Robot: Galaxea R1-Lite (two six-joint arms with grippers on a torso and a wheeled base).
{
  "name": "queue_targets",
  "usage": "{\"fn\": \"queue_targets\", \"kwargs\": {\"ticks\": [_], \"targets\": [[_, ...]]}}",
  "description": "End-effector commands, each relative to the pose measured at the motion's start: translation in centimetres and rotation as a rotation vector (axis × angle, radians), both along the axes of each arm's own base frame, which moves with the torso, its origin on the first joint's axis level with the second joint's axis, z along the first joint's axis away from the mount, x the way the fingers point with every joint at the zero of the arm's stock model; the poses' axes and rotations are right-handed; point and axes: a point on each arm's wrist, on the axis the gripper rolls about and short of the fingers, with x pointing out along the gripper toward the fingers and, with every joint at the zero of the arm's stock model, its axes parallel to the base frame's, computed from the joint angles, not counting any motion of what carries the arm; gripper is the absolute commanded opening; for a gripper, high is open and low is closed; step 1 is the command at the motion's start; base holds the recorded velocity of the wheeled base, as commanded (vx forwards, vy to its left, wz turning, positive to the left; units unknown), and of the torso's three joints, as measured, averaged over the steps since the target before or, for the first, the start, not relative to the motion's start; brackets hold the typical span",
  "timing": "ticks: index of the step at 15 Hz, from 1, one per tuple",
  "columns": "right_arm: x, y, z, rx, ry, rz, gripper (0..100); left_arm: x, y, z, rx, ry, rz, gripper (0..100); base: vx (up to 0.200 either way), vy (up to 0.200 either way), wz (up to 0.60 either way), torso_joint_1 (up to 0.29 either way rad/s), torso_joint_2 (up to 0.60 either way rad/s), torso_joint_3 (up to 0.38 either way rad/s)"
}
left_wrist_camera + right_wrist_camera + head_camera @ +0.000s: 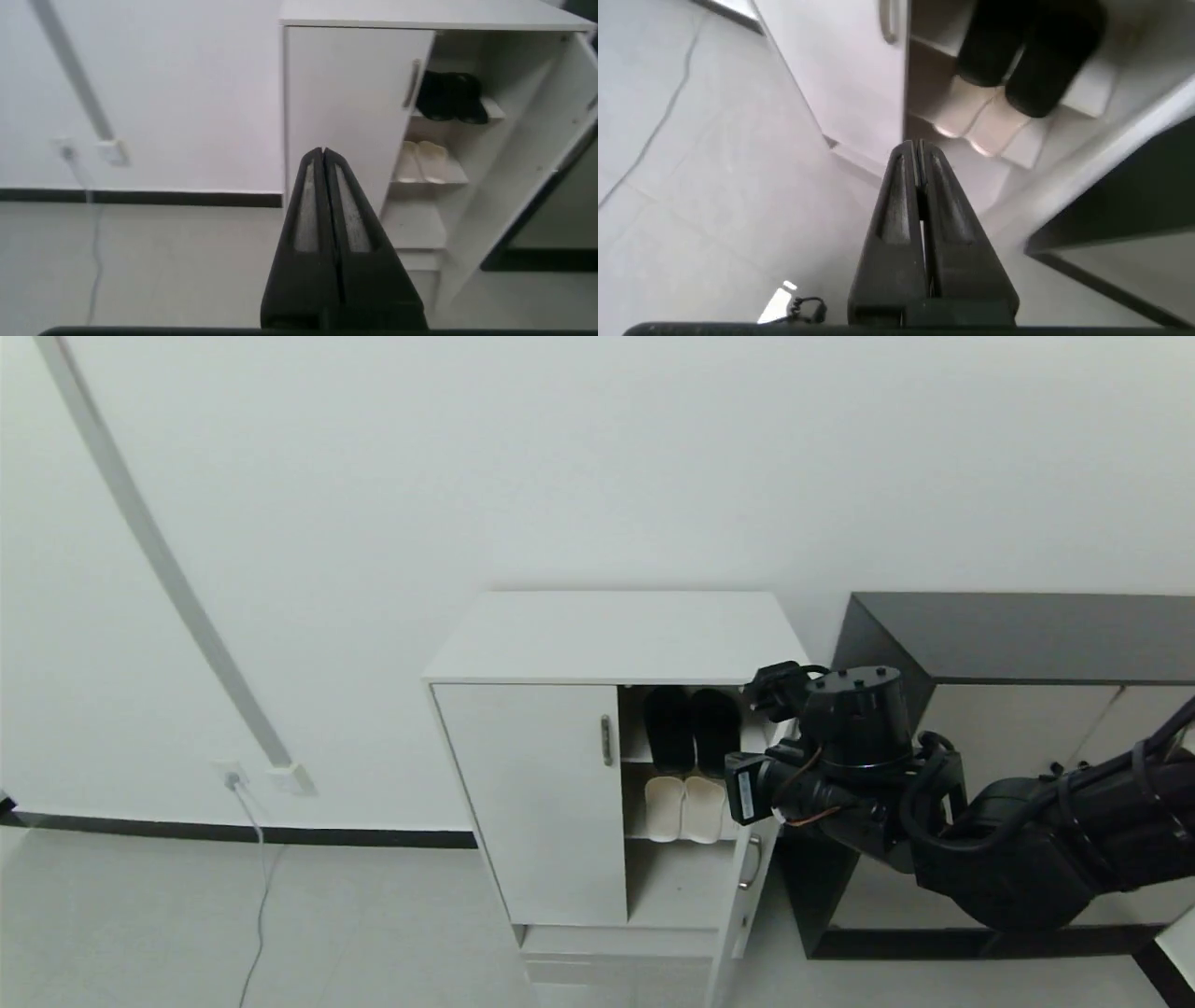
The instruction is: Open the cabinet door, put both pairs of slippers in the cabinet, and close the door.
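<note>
Both pairs are already put away in the cabinet (607, 635). The black slippers (692, 728) are seen on the top shelf. The white slippers (683, 807) are on the shelf below, by its front edge. In each pair the two are set side by side. The L door (532, 803) is shut. The R door (744, 905) is swung wide open, so shutting it is judged to be the last job.

The right gripper (920, 149) is held in front of the open side, near the R door's top corner, w/ its two fingers pressed flat together & nothing between them. The left gripper (323, 154) is held farther back, facing the cabinet front, also pinched tight on nothing.

The door is prob. a stiff, flat board: light to swing, not bendy, not easy to break. No grab is needed. It can be pushed on its outer face, near the free edge by the small metal handle (751, 863), far from the hinges. The handle looks smooth & may be slippery. The slippers look soft & light & should be left alone.
</note>
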Motion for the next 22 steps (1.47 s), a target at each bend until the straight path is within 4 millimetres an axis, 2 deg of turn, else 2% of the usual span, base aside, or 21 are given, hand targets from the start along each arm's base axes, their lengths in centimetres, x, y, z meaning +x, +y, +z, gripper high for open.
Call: {"fn": "queue_targets", "kwargs": {"ticks": [1,5,9,12,15,18,22], "targets": [[0.0,-0.1,-0.4,-0.016,0.006,-0.001,0,0.0,0.0,0.0,0.0,0.0,0.001,0,0.0,0.0,0.0,0.0,0.0,0.0],[-0.2,-1.8,-0.6,-0.062,0.006,-0.035,0,0.0,0.0,0.0,0.0,0.001,0.001,0,0.0,0.0,0.0,0.0,0.0,0.0],[-1.2,-5.0,-1.4,-0.16,0.024,-0.131,0,0.0,0.0,0.0,0.0,0.001,0.001,0,0.0,0.0,0.0,0.0,0.0,0.0],[-2.4,-7.0,-2.6,-0.229,0.064,-0.158,0,0.0,0.0,0.0,0.001,0.0,-0.001,0,0.2,0.0,0.0,-0.006,0.0,0.002],[-2.6,-7.1,-3.8,-0.251,0.1,-0.153,0,0.0,0.0,0.0,0.001,0.001,-0.002,0,0.2,0.0,0.0,0.006,0.0,0.006],[-2.1,-6.0,-5.1,-0.268,0.127,-0.128,0,0.0,0.0,0.0,0.0,0.0,-0.001,0,0.0,0.0,0.0,0.0,0.0,0.0],[-1.1,-4.7,-5.6,-0.248,0.103,-0.11,0,0.0,0.0,0.0,0.0,0.0,-0.001,0,0.0,0.0,0.0,0.0,0.0,0.0]]}}
